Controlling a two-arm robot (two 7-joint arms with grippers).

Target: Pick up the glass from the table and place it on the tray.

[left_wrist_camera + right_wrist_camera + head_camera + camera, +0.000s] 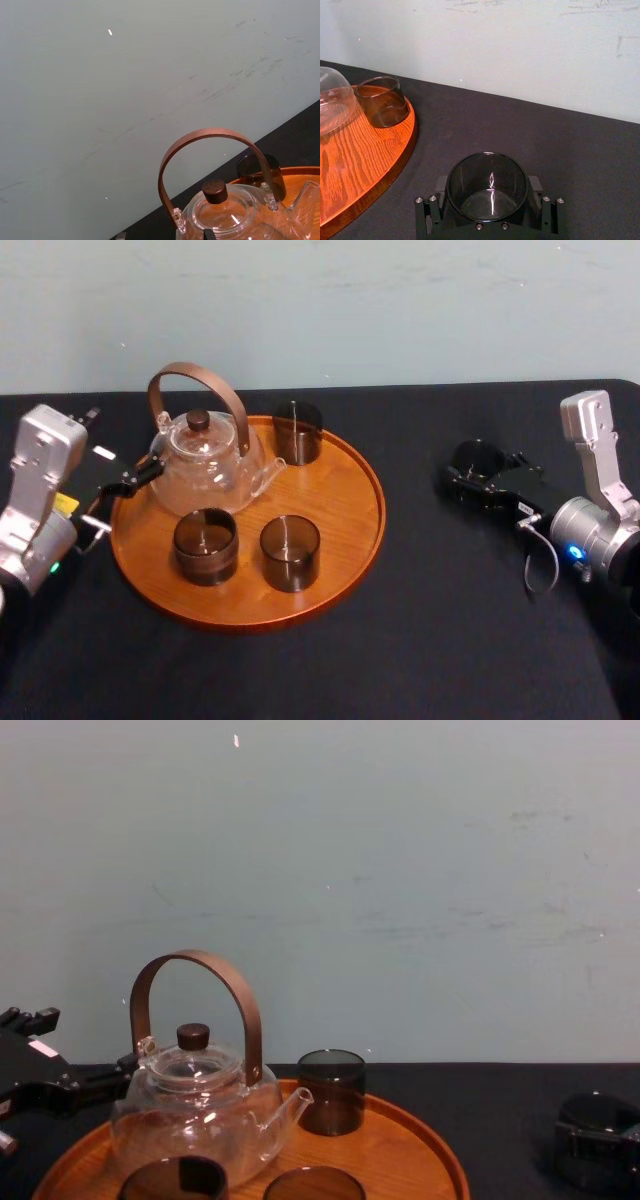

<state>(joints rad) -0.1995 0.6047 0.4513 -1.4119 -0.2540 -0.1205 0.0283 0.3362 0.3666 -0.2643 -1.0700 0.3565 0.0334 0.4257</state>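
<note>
Jaws of right gripper (487, 192) open around glass (487, 175) on table (570, 145), left gripper (140, 476) by teapot (205, 465)

The chest view cuts off the tray (400, 1145) at its 6 o'clock rim, along with the two near glasses (172, 1178) (305, 1182) there (rims alone show). At that view's 4 o'clock the glass (597, 1112) and right gripper (598, 1148) blur into one dark lump. The left wrist view crops the teapot (235, 212) low.
</note>
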